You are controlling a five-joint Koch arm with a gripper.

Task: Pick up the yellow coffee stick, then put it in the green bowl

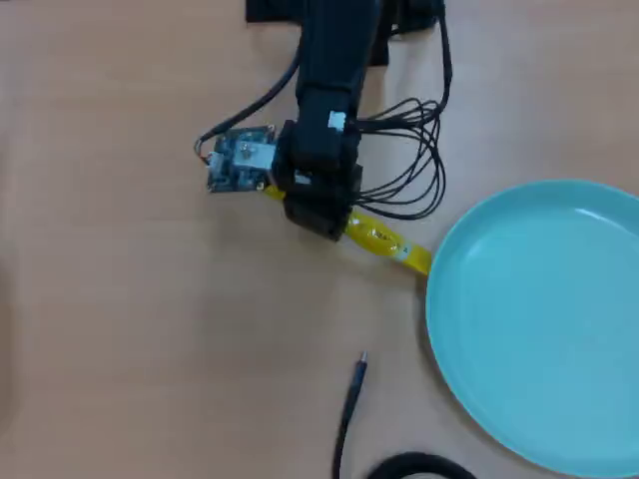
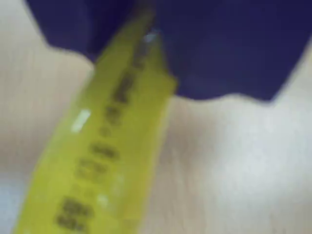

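Observation:
In the overhead view the yellow coffee stick lies slanted across the wooden table, its right end almost touching the rim of the green bowl. The bowl is a wide pale turquoise dish at the right edge. My gripper sits over the stick's left half and hides that part; a short yellow tip shows on its left side. In the blurred wrist view the stick comes out from between the two dark jaws of the gripper, which close on it from both sides. The bowl is out of the wrist view.
A thin black cable with a plug end lies on the table below the stick, and a black loop shows at the bottom edge. The arm's own wires hang beside it above the bowl. A small circuit board rides on the wrist.

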